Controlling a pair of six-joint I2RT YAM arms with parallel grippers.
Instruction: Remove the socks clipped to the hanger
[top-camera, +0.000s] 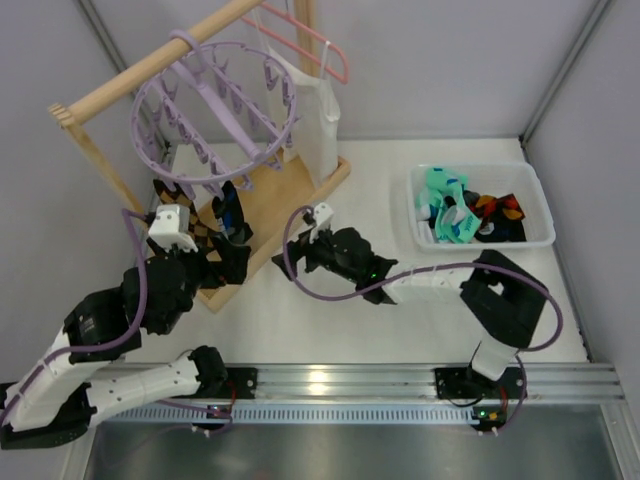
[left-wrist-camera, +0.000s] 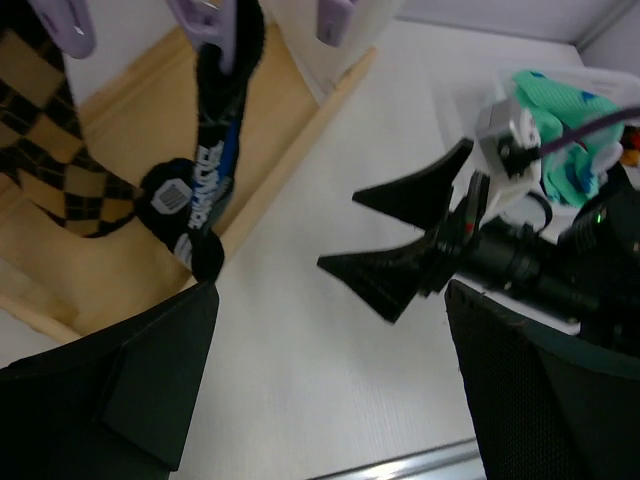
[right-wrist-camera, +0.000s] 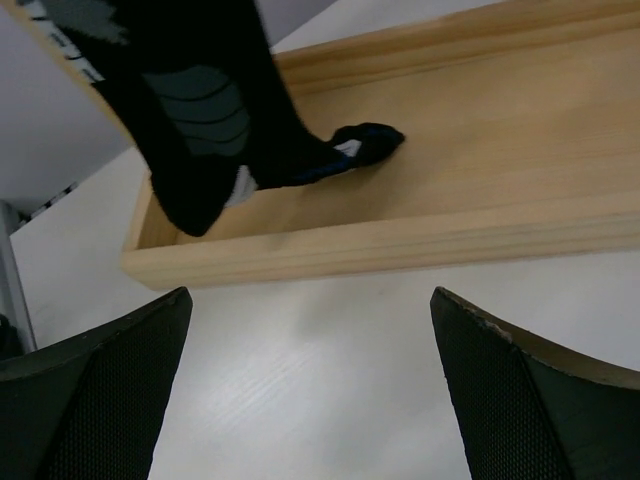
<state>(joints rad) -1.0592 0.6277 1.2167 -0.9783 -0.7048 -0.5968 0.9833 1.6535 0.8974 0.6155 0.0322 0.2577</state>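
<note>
- the hanger (top-camera: 215, 115), a lavender ring of small clips, hangs by its hook from the wooden rail (top-camera: 150, 65) at the far left of the table (top-camera: 330, 320).
- two socks are clipped to its near side: a black sock (left-wrist-camera: 215, 170) with a blue and white label, and just to its left a brown checked sock (left-wrist-camera: 50, 170).
- both hang down over the wooden base (right-wrist-camera: 400, 240) of the rail frame. the black sock's toe reaches down close to the board, but whether it touches cannot be told.
- the left gripper (top-camera: 228, 258) is held high above the table, close to the two clipped socks. its jaws are spread wide with nothing between them.
- the right gripper (left-wrist-camera: 340, 230) points at the base from the right of the black sock, apart from it. its jaws also stand wide and hold nothing.
- a long white cloth (top-camera: 320, 120) hangs from a pink coat hanger (top-camera: 310, 35) on the same rail, to the right of the ring.
- mint-green socks (top-camera: 445, 205) and a black-and-orange sock (top-camera: 500, 210) lie in the white bin (top-camera: 540, 235) at the far right, well apart from the hanger.
</note>
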